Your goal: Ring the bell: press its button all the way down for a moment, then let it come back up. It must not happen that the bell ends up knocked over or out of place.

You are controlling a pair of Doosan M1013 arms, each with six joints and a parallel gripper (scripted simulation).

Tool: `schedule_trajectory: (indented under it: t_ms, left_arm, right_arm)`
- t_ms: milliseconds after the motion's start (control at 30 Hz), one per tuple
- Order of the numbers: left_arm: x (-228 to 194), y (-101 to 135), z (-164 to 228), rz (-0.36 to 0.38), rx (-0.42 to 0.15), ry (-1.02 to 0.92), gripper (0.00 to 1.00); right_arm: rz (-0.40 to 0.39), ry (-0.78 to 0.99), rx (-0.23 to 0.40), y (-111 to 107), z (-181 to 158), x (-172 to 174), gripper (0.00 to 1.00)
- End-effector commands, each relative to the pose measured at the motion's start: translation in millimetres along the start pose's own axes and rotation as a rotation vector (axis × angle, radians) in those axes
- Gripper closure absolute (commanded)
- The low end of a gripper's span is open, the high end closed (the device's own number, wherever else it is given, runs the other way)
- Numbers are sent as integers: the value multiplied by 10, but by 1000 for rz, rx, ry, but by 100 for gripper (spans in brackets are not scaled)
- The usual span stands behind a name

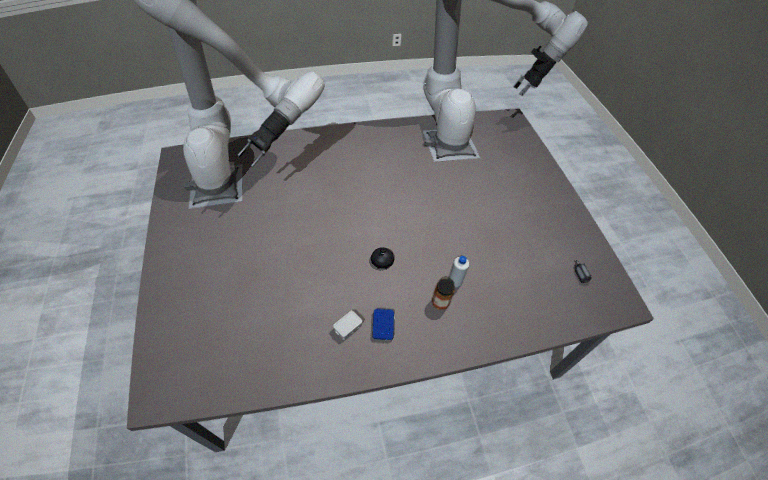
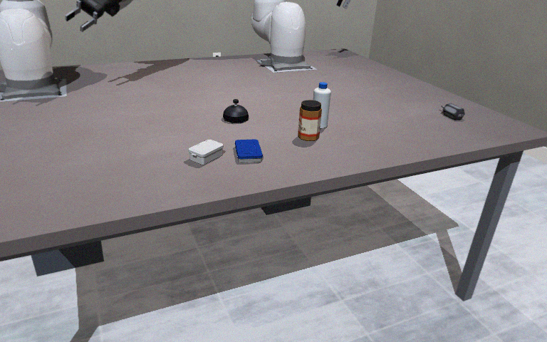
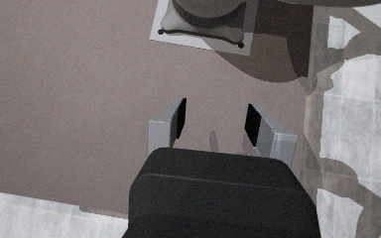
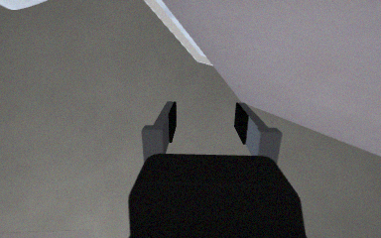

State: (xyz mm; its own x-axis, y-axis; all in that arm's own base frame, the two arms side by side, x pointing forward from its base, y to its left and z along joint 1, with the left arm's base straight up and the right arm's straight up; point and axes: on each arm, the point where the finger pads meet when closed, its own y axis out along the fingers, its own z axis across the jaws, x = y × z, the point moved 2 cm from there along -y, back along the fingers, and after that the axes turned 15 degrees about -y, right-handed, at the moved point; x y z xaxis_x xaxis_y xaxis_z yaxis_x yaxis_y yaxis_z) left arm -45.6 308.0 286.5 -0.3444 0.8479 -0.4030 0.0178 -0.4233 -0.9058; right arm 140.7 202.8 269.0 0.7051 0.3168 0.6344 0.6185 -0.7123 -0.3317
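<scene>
The black bell (image 1: 382,259) (image 2: 236,114) stands upright on the table (image 1: 271,283) (image 2: 100,173), near its middle. Its small button (image 2: 235,101) sticks up at the top of the dome. My left gripper (image 1: 521,89) (image 2: 342,5) (image 3: 215,113) is open and empty, high beyond the table's back right corner in the top view, far from the bell. My right gripper (image 1: 246,159) (image 2: 75,23) (image 4: 205,114) is open and empty, above the back left part of the table. Neither wrist view shows the bell.
An amber jar (image 1: 442,294) (image 2: 309,120) and a white bottle (image 1: 459,273) (image 2: 325,102) with a blue cap stand right of the bell. A white box (image 1: 347,324) (image 2: 205,151) and a blue-topped box (image 1: 383,324) (image 2: 248,149) lie in front. A dark grey object (image 1: 582,272) (image 2: 453,111) lies far right.
</scene>
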Motion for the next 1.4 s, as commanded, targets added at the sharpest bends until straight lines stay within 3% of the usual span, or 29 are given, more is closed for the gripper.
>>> schedule_trajectory:
  t_ms: [0, 233, 300, 367, 700, 800, 867, 933, 1367]
  left_arm:
    - [1, -6, 1, -1, 0, 0, 0]
    - [1, -6, 1, -1, 0, 0, 0]
    - [1, -6, 1, -1, 0, 0, 0]
    - [1, -6, 1, -1, 0, 0, 0]
    - [1, -6, 1, -1, 0, 0, 0]
    - [1, -6, 1, -1, 0, 0, 0]
    - [1, -6, 1, -1, 0, 0, 0]
    - [1, -6, 1, -1, 0, 0, 0]
    - [1, -6, 1, -1, 0, 0, 0]
  right_arm:
    - [130, -99, 39, -192, 345, 35, 0]
    - [312, -230, 141, -475, 933, 182, 0]
    - [312, -230, 141, -475, 933, 182, 0]
    - [390, -283, 205, -600, 1238, 298, 0]
    - [548, -383, 398, -843, 2042, 722, 0]
    - [583, -404, 464, -891, 2292, 889, 0]
    - [583, -404, 464, -891, 2292, 889, 0]
    - [616, -422, 543, -928, 2577, 1101, 0]
    - [663, -440, 820, -884, 3533, 1985, 0]
